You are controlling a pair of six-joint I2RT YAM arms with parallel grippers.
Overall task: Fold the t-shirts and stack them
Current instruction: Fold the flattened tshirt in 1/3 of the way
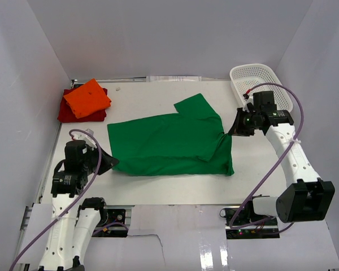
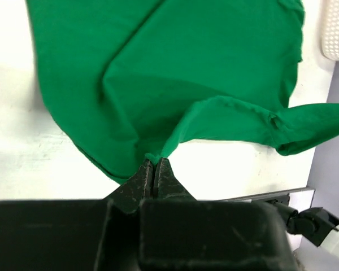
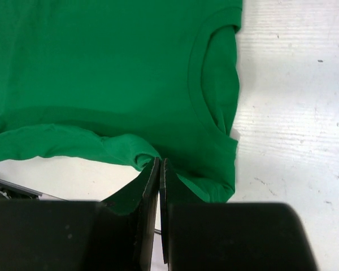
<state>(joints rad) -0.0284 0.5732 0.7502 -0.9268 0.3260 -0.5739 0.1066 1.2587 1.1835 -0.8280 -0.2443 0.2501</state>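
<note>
The bright green t-shirt (image 1: 169, 144) lies spread across the middle of the table, partly folded, with one sleeve pointing to the back. My left gripper (image 1: 108, 162) is shut on its left hem edge; in the left wrist view the gripper (image 2: 154, 164) pinches a fold of the green cloth (image 2: 186, 68). My right gripper (image 1: 233, 131) is shut on the shirt's right edge near the collar; in the right wrist view the gripper (image 3: 159, 162) pinches the green cloth (image 3: 101, 68). The folded orange t-shirt (image 1: 87, 97) lies on the folded dark red t-shirt (image 1: 68, 114) at the back left.
A white mesh basket (image 1: 254, 79) stands at the back right corner, just behind my right arm; its edge also shows in the left wrist view (image 2: 336, 28). White walls enclose the table on three sides. The table's front edge runs close to the shirt's near side.
</note>
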